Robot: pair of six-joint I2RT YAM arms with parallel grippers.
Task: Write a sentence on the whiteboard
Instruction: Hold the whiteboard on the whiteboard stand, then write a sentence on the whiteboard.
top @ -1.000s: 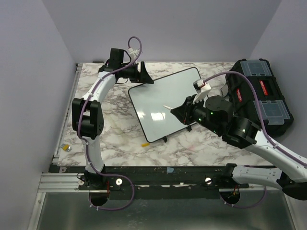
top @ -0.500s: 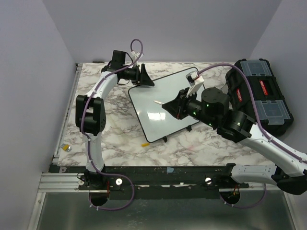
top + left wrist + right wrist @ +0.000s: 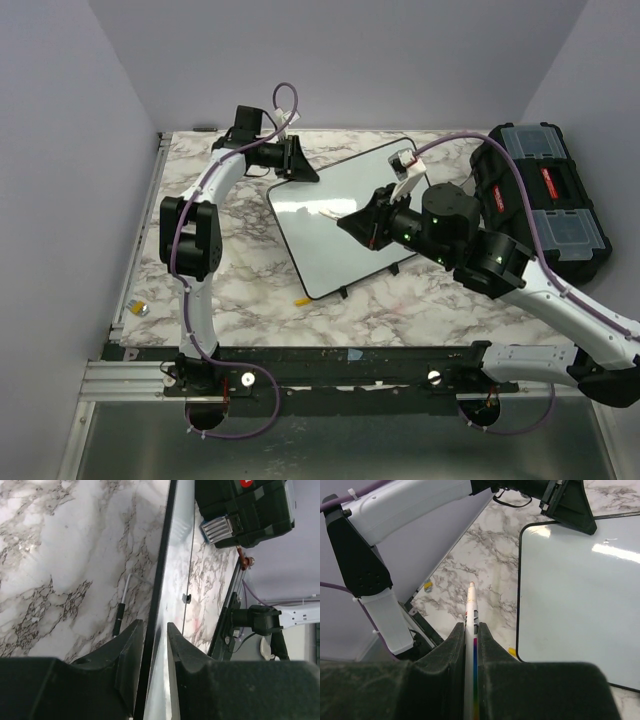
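Note:
The whiteboard [image 3: 340, 235] lies tilted on the marble table, glossy white with a thin black rim; no sentence shows on it. My left gripper [image 3: 304, 170] is at its far left corner. In the left wrist view the left gripper [image 3: 152, 632] straddles the whiteboard's rim [image 3: 164, 555], jaws narrow, with a thin bright strip between one finger and the surface. My right gripper [image 3: 352, 222] hovers over the whiteboard, shut on a white marker [image 3: 333, 213] that points left. In the right wrist view the right gripper [image 3: 471, 630] clamps the marker [image 3: 471, 605], beside the whiteboard [image 3: 580, 590].
A black toolbox [image 3: 545, 195] with clear lid compartments stands at the right edge, also seen as the toolbox [image 3: 245, 510] in the left wrist view. A yellow cap [image 3: 301, 298] lies by the whiteboard's near corner. A small yellow object [image 3: 141, 309] sits at the table's left edge. Purple walls enclose the table.
My left jaws have narrowed around the whiteboard's far left corner. My right arm has carried the marker leftward and farther over the board.

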